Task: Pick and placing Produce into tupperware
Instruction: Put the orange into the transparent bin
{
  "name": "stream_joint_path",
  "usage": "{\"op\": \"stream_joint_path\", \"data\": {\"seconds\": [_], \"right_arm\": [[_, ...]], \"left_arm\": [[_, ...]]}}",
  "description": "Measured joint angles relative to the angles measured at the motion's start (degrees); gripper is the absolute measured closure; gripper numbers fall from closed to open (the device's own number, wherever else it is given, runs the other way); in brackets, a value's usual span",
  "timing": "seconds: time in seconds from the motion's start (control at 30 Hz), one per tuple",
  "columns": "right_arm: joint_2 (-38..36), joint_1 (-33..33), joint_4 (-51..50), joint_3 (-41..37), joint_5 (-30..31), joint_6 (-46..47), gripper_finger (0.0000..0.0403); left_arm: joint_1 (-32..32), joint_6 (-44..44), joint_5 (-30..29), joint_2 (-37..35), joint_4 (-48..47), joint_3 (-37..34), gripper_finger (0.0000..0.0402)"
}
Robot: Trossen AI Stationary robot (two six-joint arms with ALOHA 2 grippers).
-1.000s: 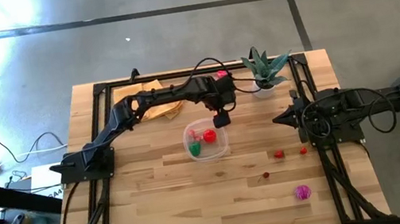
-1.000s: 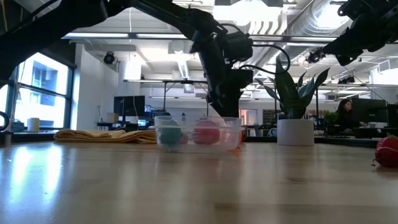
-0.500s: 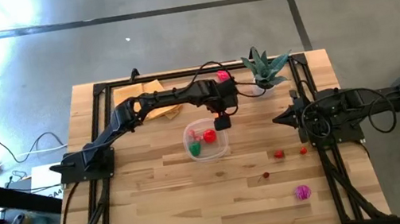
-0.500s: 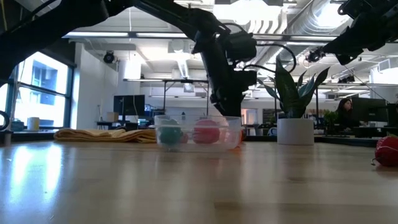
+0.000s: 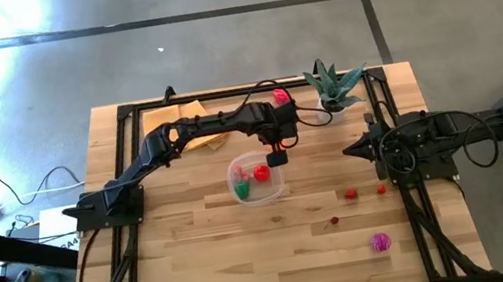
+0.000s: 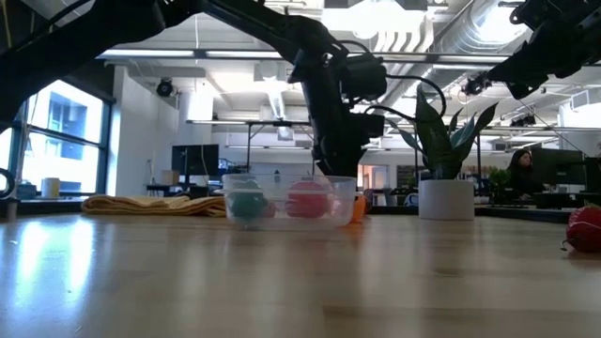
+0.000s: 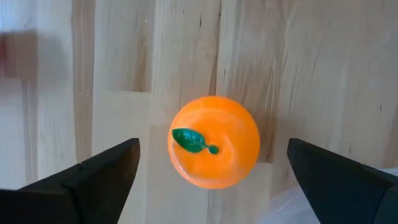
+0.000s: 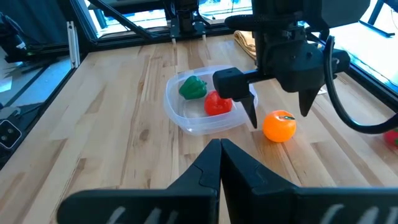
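My left gripper hangs open over an orange toy fruit that stands on the table, green leaf up. One finger is on each side of the fruit, both clear of it. The fruit sits just off the far right corner of the clear tupperware, which holds a green piece and a red piece. More produce lies on the table's right half: two red pieces, a small dark red one and a magenta one. My right gripper waits shut at the right side. My left gripper comes from above, fingers pointing down. The outer side of one finger stands against the rim of the tupperware's far right corner. The tupperware stays flat on the table. The other finger touches nothing.
A potted spiky plant stands at the far right, with a magenta-red piece beside it. A folded tan cloth lies at the far edge under the left arm. A black frame runs along the table's edges.
My left gripper has sunk lower around the orange fruit and shifted slightly toward the table's left. The tupperware has slid a little toward the left edge, its contents moving with it. The orange fruit has stayed where it was.
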Motion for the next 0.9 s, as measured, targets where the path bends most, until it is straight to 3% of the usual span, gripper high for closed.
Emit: {"op": "stream_joint_path", "data": {"seconds": [0.9], "right_arm": [[0.00,0.00,0.00,0.00,0.00,-0.02,0.0402]], "left_arm": [[0.00,4.05,0.83,0.00,-1.12,0.00,0.0004]]}}
